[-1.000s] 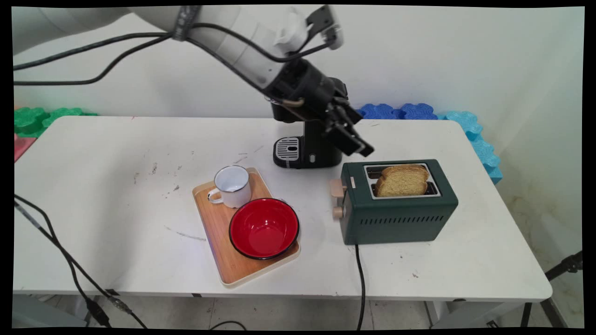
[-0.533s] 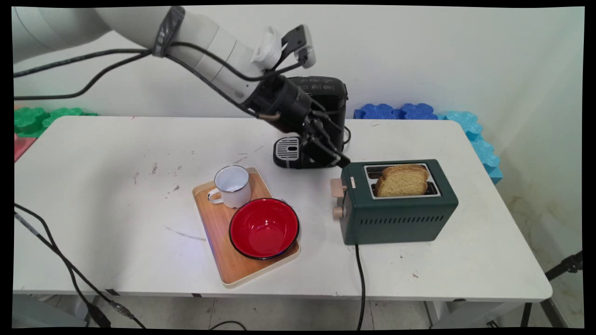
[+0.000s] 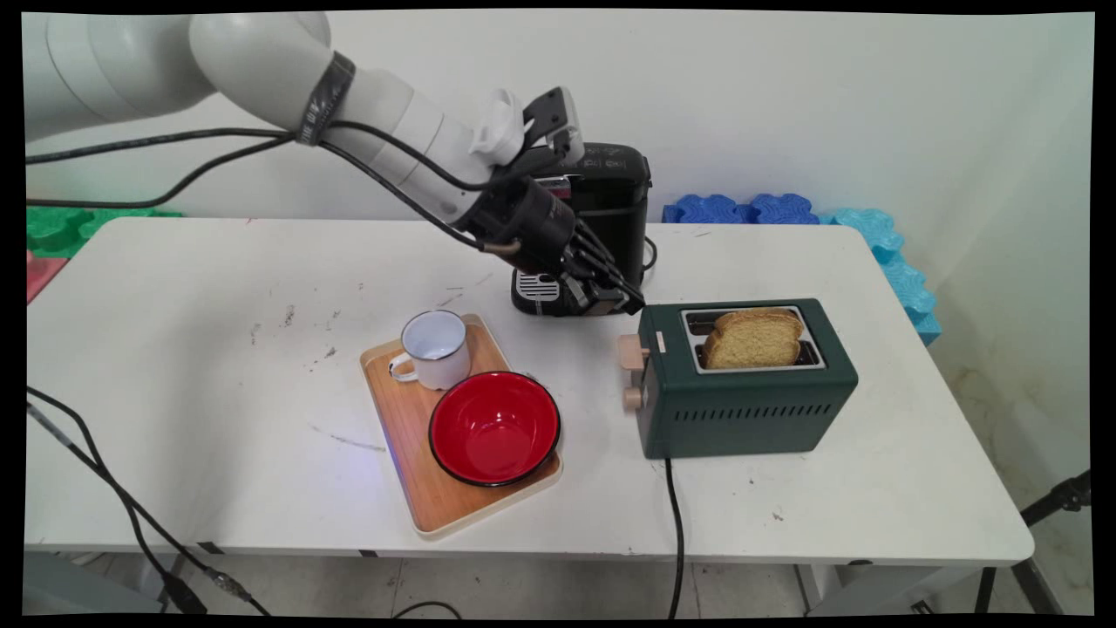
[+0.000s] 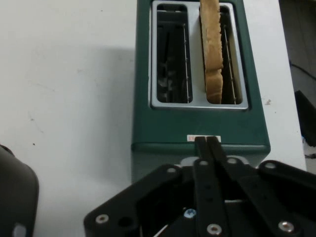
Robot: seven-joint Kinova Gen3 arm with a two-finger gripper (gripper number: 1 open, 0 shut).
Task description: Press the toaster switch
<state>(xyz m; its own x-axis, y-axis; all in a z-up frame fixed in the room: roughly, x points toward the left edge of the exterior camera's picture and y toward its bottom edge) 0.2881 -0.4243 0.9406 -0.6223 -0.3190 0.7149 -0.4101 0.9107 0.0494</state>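
Observation:
A dark green toaster (image 3: 745,384) stands right of the table's centre, with one bread slice (image 3: 754,337) upright in its nearer slot. In the hand view the toaster (image 4: 200,128) lies straight ahead and the bread slice (image 4: 212,49) stands in the right slot; the left slot is empty. My gripper (image 3: 635,303) is shut, fingers pressed together, its tips just above the toaster's left end, over the beige lever (image 3: 629,351). In the hand view the gripper (image 4: 207,141) tips sit over the toaster's near end.
A black coffee machine (image 3: 588,231) stands right behind the gripper. A wooden tray (image 3: 410,427) left of the toaster carries a white mug (image 3: 434,349) and a red bowl (image 3: 494,426). The toaster's black cord (image 3: 677,532) runs off the front edge. Foam mats (image 3: 785,209) line the wall.
The gripper has come down and leftward from above the toaster's back corner to its left end, near the lever. Toaster, bread and tray have not moved.

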